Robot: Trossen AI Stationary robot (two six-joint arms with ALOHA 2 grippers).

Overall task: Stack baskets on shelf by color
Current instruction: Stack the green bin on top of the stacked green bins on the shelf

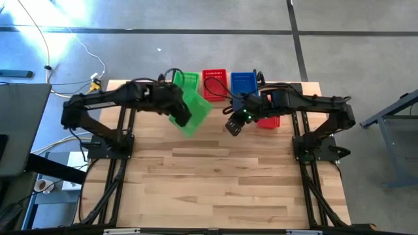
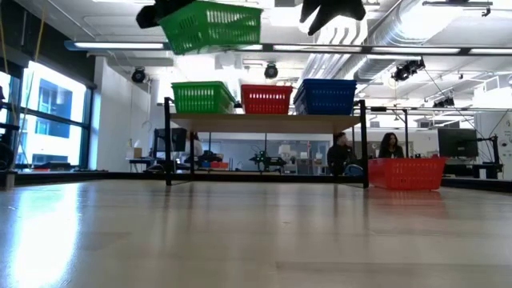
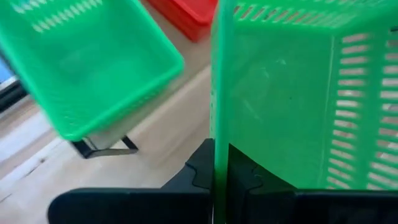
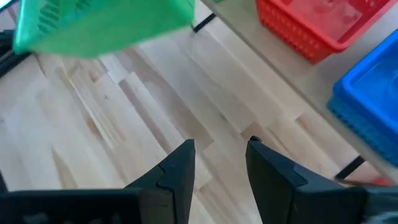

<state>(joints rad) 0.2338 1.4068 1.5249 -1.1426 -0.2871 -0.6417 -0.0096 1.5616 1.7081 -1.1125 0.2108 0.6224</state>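
My left gripper (image 1: 181, 117) is shut on a green basket (image 1: 196, 111), carried high above the table in front of the shelf (image 2: 264, 122); in the low view that basket (image 2: 212, 26) hangs above shelf level. On the shelf stand a green basket (image 2: 202, 97), a red one (image 2: 266, 99) and a blue one (image 2: 326, 96). Another red basket (image 2: 406, 173) rests on the table by the shelf's right leg. My right gripper (image 4: 219, 163) is open and empty, raised over the table in front of the shelf. My left gripper pinches the carried green basket by the rim of one wall (image 3: 219, 124), one finger inside the basket and one outside. The basket is lifted clear of table and shelf, tilted.
The wide wooden tabletop (image 1: 222, 176) lies bare in front of the shelf. The shelf's black legs (image 2: 168, 152) stand near the table's far edge. People sit in the room behind the table (image 2: 390, 146).
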